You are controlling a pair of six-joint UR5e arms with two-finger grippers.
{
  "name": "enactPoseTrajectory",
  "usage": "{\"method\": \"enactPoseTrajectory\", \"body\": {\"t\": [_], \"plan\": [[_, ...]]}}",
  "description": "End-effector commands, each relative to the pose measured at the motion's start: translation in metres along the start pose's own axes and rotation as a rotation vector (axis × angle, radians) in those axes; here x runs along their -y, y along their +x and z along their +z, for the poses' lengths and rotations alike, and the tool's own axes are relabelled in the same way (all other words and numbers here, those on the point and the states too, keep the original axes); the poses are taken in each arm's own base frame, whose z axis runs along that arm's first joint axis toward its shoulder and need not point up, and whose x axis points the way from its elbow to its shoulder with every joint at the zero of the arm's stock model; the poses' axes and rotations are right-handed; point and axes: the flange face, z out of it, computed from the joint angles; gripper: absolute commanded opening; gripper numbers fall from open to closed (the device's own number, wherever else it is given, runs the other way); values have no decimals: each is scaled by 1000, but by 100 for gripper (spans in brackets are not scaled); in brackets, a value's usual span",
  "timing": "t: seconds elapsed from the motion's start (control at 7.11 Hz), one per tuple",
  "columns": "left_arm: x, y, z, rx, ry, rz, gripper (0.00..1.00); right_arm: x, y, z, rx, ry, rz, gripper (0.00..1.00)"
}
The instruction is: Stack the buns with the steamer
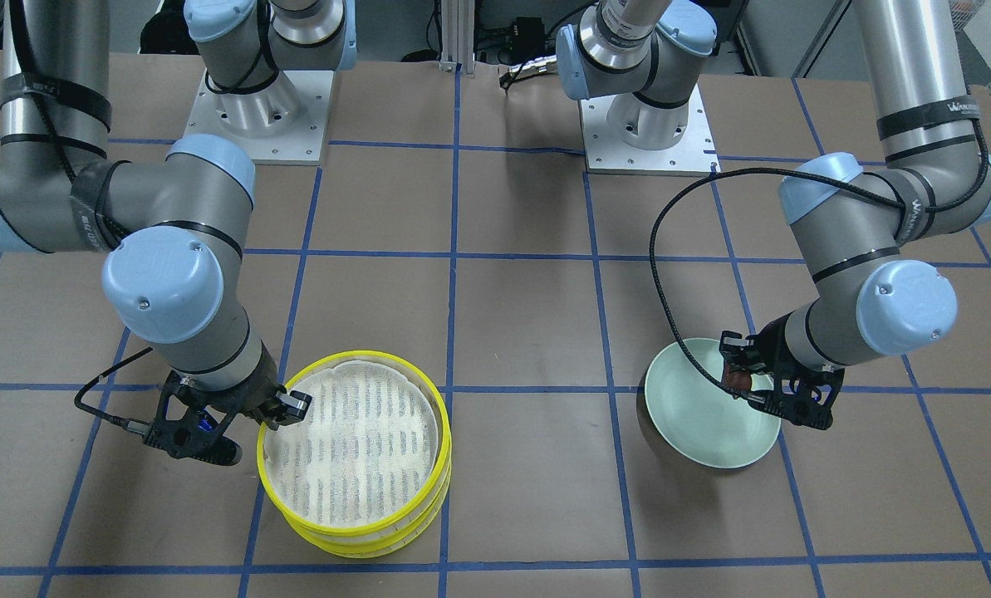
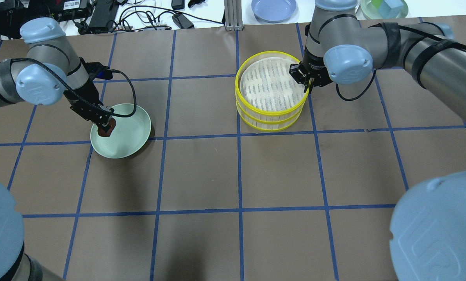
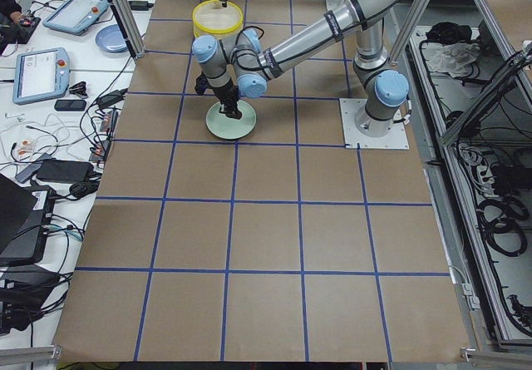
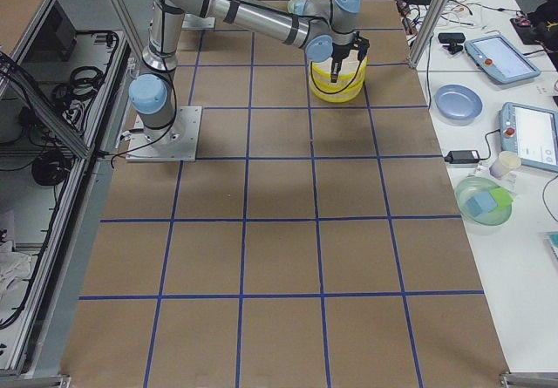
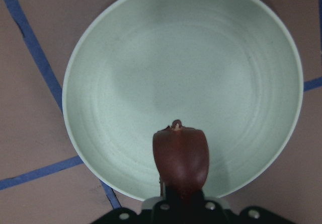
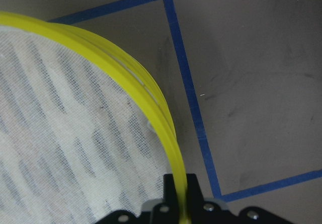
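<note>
Left fingers (image 2: pixel 105 125) are clamping the dark red-brown bun (image 5: pixel 181 156), closed down to approx the bun's width, w/ the bun sticking out past the tips. I'm seeing it hanging over the pale green plate (image 5: pixel 176 68), near the rim on the robot's side, well off centre. Can't tell from these views whether the bun is touching the plate or sitting just above it.

Right fingers (image 2: pixel 306 82) are pinching the top yellow rim of the steamer (image 2: pixel 271 114): one finger inside, one outside, nearly shut, w/ the thin rim running straight between them in the right wrist cam. Steamer is showing as two yellow tiers stacked, white mesh cloth across the top, the upper tier looking slightly offset from the lower.

Plate & steamer are both sitting on the brown desk (image 2: pixel 233 175), well apart, plate on the robot's left side.
</note>
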Motion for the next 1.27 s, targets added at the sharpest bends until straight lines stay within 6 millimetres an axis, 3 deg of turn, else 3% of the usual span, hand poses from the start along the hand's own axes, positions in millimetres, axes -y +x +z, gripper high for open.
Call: {"method": "enactPoseTrajectory", "body": {"t": [0.0,0.28,0.42,0.56,0.99,1.13], "plan": [[-2,6,-11,7,17,1,0,1,1,-2,2,8,-1,14],[-1,25,-60,73,90,-41,0,1,1,0,1,7,-9,22],[-3,27,-70,74,104,-78,0,2,0,0,3,14,-9,25],[-1,31,-72,62,116,-148,0,6,-1,-4,15,56,-8,35],[7,76,-82,32,154,-101,0,15,-3,-13,37,146,-12,64],[7,85,-88,24,170,-133,0,20,-5,0,40,150,-18,70]]}}
